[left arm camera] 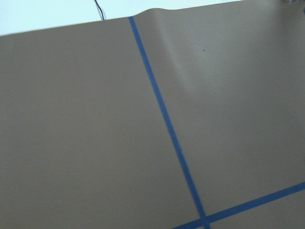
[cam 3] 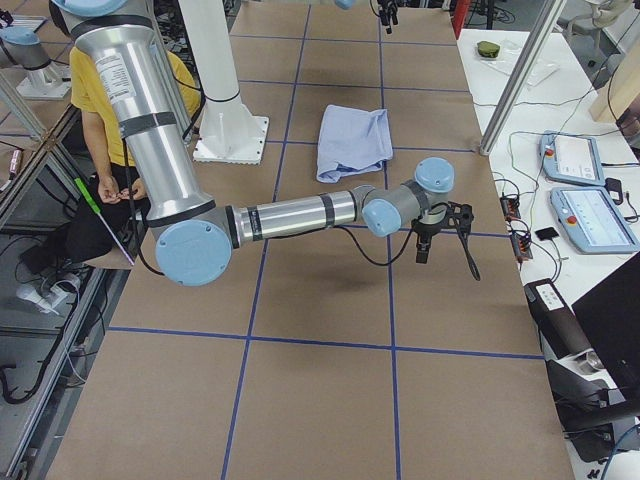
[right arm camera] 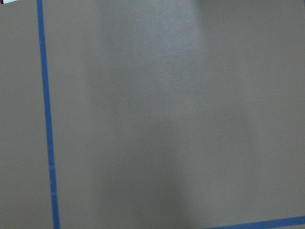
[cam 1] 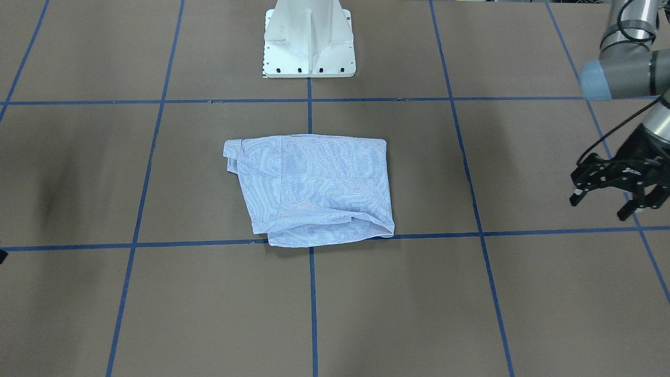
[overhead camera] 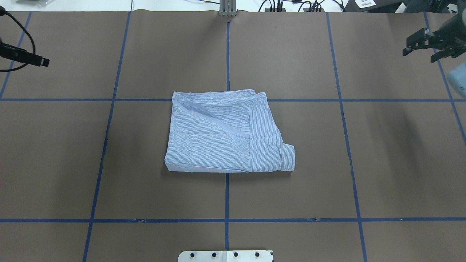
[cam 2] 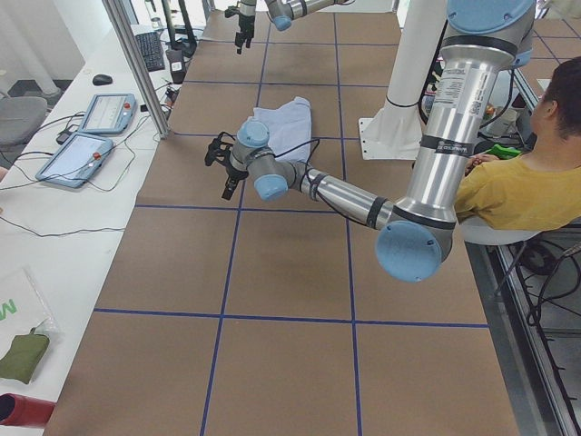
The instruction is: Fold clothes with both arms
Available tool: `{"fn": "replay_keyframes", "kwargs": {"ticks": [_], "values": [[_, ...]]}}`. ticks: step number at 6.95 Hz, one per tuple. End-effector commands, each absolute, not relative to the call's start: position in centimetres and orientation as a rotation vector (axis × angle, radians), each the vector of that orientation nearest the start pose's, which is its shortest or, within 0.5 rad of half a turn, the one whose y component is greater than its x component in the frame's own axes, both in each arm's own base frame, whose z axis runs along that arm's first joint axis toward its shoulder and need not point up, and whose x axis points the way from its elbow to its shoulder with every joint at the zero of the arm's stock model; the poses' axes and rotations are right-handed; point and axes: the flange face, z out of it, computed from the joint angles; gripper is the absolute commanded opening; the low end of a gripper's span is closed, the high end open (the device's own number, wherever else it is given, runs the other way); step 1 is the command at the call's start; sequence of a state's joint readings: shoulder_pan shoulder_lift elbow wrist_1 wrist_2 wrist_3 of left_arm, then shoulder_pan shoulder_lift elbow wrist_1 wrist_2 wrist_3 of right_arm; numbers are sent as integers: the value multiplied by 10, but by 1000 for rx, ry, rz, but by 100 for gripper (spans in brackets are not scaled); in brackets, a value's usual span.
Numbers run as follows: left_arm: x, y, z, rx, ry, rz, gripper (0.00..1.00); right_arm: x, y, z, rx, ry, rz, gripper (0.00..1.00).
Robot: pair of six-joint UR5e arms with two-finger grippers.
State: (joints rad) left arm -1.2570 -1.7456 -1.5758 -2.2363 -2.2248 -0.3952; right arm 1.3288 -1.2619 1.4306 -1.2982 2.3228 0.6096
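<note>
The blue-and-white striped shirt (cam 1: 314,191) lies folded into a rough rectangle at the middle of the brown table, with a cuff sticking out at one corner (overhead camera: 288,157). It also shows in the side views (cam 2: 283,118) (cam 3: 355,140). My left gripper (cam 1: 602,205) hovers open and empty far to the shirt's side, near the table's end. My right gripper (overhead camera: 420,54) is open and empty at the far corner on the other side. Neither touches the shirt. Both wrist views show mostly bare brown table and blue tape.
The white pedestal base (cam 1: 309,42) stands behind the shirt. Blue tape lines (overhead camera: 227,196) grid the table. A seated person in yellow (cam 2: 522,191) is beside the base. Two tablets (cam 2: 91,136) and a metal post (cam 2: 136,64) are along the edge opposite the base.
</note>
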Motion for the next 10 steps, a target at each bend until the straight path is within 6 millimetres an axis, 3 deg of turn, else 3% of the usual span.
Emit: {"fn": "replay_keyframes", "kwargs": {"ticks": [1,3,4,6,7,9,10], "values": [[22,-586,554,553,814,305,99,-6,-628,556,49,-784,-32,100],[2,-574,577,493,786,312,99,10,-625,562,37,-775,-79,100],[-17,-565,590,480,769,304,99,0,-628,563,28,-771,-93,100],[-40,-563,535,404,762,231,99,1,-633,553,40,-770,-96,100],[-43,-554,541,391,764,227,99,3,-629,557,18,-783,-84,100],[-44,-537,561,403,742,306,99,8,-602,547,39,-788,-90,100],[-45,-538,570,387,724,297,99,9,-598,545,34,-780,-86,100]]}}
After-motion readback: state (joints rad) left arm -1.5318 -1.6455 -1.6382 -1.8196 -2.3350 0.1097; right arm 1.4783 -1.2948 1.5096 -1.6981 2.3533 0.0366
